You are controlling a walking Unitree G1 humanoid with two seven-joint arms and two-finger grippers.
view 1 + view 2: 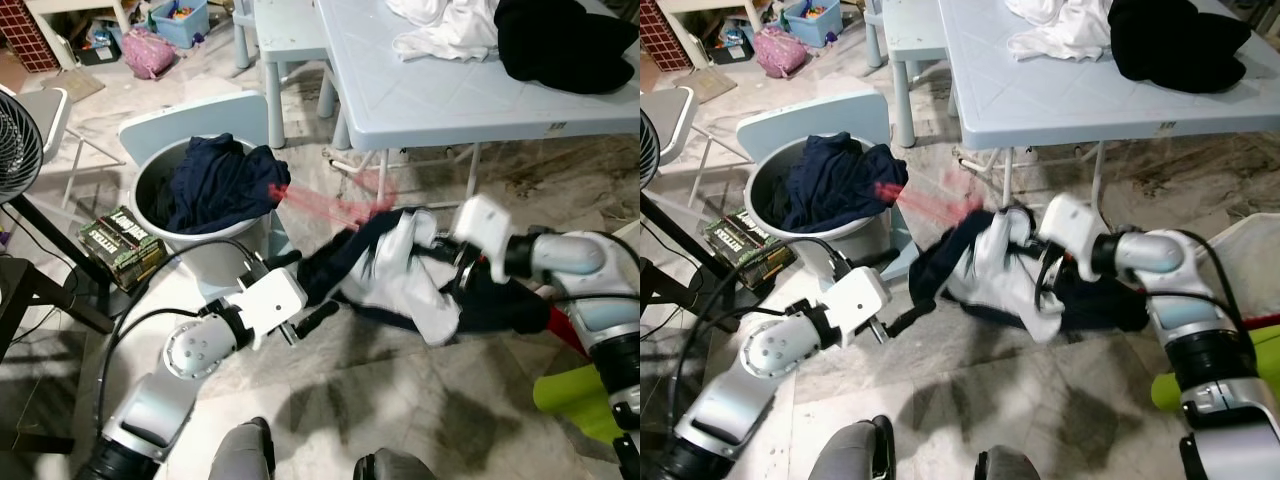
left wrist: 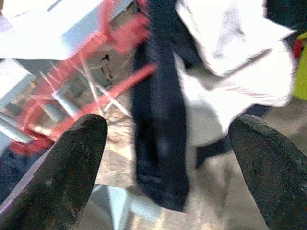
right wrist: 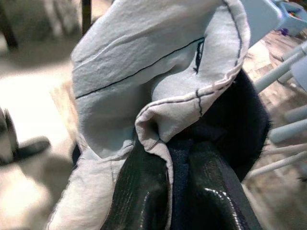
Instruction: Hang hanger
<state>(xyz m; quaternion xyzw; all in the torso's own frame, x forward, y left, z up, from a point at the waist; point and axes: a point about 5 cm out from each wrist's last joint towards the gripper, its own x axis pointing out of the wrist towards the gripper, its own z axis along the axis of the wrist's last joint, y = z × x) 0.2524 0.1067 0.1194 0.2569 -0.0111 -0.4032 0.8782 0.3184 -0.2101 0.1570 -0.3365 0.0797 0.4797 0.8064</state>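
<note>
Currently we are mid-transfer: our left gripper (image 1: 318, 318), its 2 fingers (image 2: 72, 167) spread wide and empty, is reaching toward the garment (image 1: 400, 275) hanging between the arms. The red hanger (image 1: 330, 208), blurred, is running slantwise from basket (image 1: 215, 255) toward garment. Right gripper (image 3: 184, 187) is pinching the cloth. Next: grasp hanger.

My right gripper (image 3: 180, 158) pinches a fold of the garment (image 3: 144, 81), pale lining over dark navy cloth, both black fingers (image 3: 139, 191) pressed close against it.
</note>
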